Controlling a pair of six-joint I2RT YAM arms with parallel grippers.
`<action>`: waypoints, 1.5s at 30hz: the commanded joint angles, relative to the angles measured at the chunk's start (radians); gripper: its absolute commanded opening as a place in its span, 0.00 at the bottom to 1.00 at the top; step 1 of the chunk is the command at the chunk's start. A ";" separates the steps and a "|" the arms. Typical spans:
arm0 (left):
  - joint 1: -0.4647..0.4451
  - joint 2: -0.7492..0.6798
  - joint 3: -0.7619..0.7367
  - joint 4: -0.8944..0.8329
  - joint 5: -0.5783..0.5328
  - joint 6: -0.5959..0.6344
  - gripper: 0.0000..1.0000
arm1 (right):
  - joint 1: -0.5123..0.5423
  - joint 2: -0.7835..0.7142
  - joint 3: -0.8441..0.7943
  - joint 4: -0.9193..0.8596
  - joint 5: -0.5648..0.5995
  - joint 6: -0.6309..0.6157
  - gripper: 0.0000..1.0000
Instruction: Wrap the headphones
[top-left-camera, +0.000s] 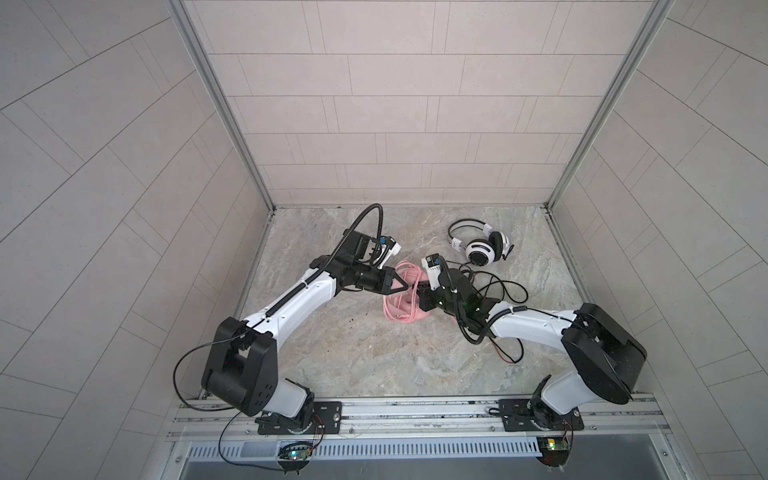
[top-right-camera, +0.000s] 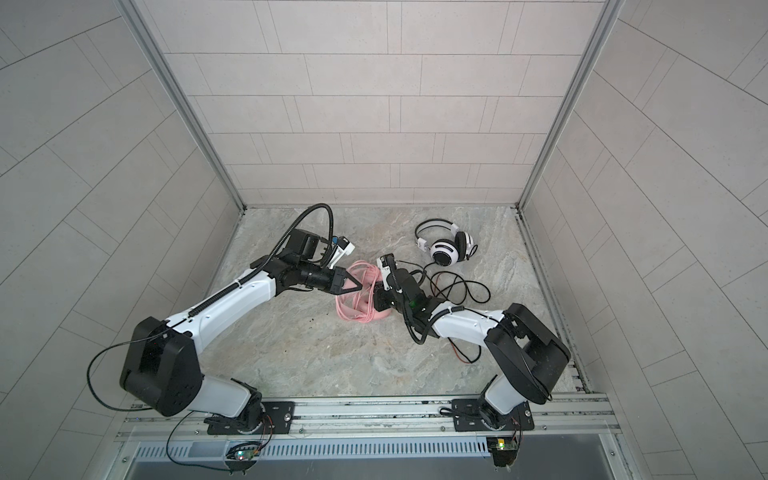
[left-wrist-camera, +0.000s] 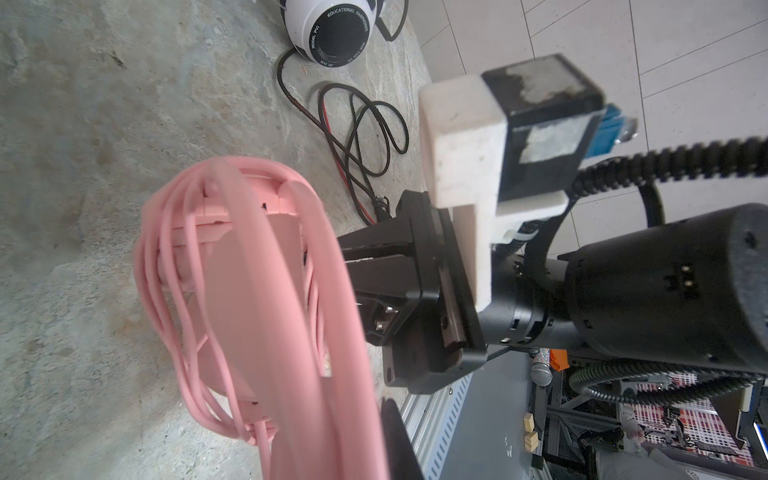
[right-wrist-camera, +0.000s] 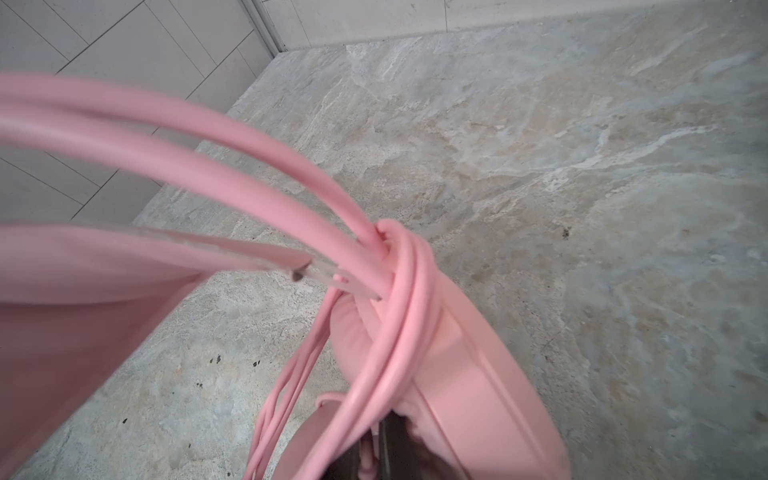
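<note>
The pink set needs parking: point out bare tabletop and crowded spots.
Bare: near strip of the table, between front rail and pink headphones; far middle by the back wall. Crowded: centre-right, black cable loops beside the white-and-black headphones.

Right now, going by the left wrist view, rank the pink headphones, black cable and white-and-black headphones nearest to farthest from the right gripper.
1. pink headphones, at the fingertips of the right gripper, centre.
2. black cable, lying loose just beyond it.
3. white-and-black headphones, farthest, at the back right.
</note>
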 joint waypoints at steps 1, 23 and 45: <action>0.003 -0.085 0.023 0.071 0.142 -0.017 0.00 | -0.002 -0.006 -0.031 -0.006 0.012 0.005 0.24; 0.243 -0.139 -0.026 0.270 0.103 -0.219 0.00 | -0.005 -0.245 0.100 -0.422 0.167 -0.184 0.58; 0.516 -0.037 -0.054 0.469 -0.092 -0.559 0.00 | -0.011 -0.395 0.015 -0.463 0.189 -0.203 0.58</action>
